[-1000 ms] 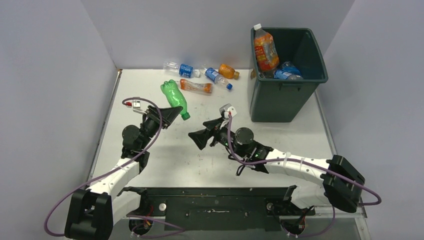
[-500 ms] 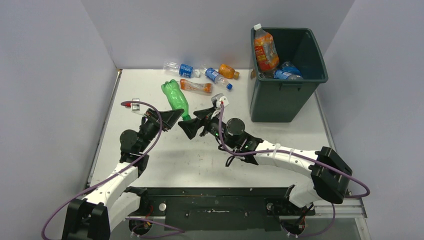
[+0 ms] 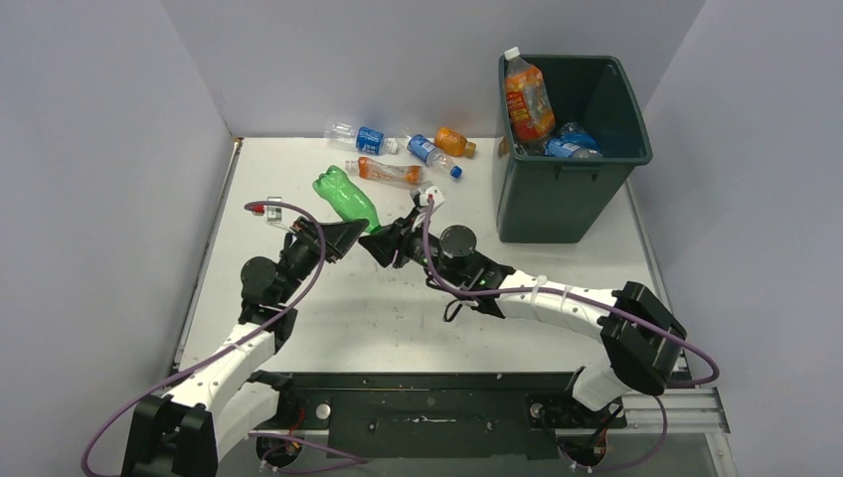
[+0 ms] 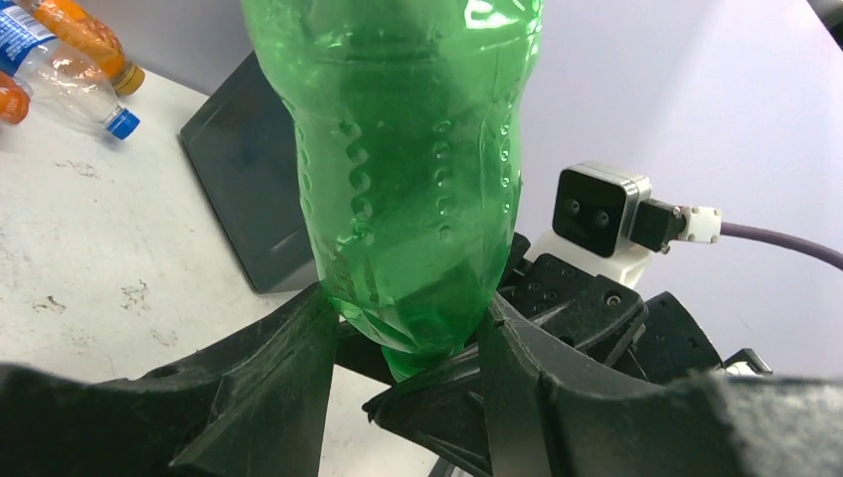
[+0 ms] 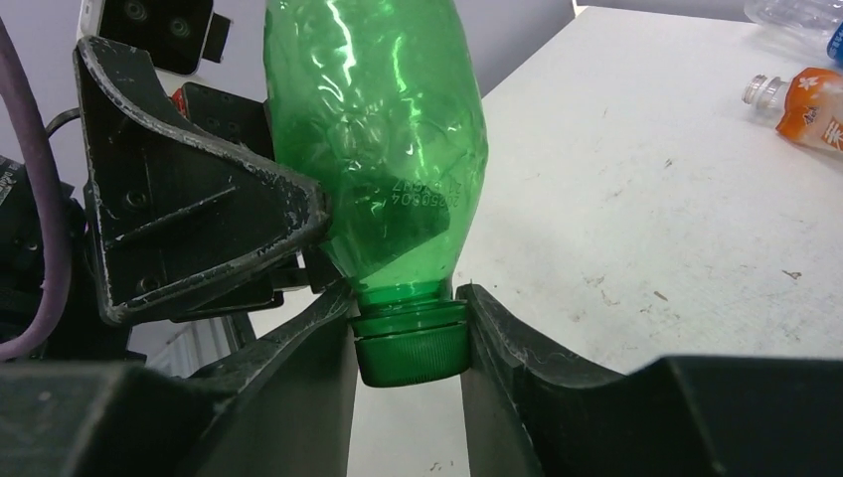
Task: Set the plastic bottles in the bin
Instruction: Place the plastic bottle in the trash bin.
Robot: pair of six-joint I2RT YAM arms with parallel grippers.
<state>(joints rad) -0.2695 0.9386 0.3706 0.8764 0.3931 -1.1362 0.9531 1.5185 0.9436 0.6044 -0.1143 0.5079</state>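
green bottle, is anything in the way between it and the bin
Nothing visible blocks it. The table between the green bottle and the bin is bare; the loose bottles lie farther back. It must only clear the rim, where an orange bottle sticks up.

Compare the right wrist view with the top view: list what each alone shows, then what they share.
Only the right wrist view: the green cap pinched between the right hand's fingers, and a printed code on the plastic.

Only the top view: the bin with bottles inside, and an orange bottle poking above its rim.

Both: the green bottle, held by the left hand near its neck and by the right hand at its cap, and an orange-labelled bottle lying on the table.
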